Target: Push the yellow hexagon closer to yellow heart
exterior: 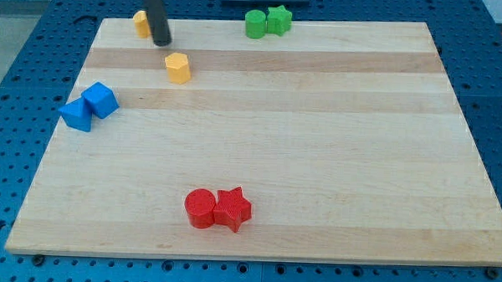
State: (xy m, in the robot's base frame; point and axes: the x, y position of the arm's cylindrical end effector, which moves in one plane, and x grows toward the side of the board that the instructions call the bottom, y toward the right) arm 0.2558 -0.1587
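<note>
The yellow hexagon (178, 67) sat flat on the worktop (318, 143) in the view's upper left, its top face lit and paler than its sides. The yellow heart (140, 22) lay near the top edge, up and to the left of it, partly hidden behind the rod. The two stood near but apart.

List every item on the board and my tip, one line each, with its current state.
my tip: on the board between the two yellow blocks, touching neither clearly
yellow block by the rod: at the top edge, partly hidden, shape unclear
second yellow block: alone, below-right of the tip
green blocks: two, touching, top edge
blue blocks: two, touching, left side
red cylinder: touching the red star
</note>
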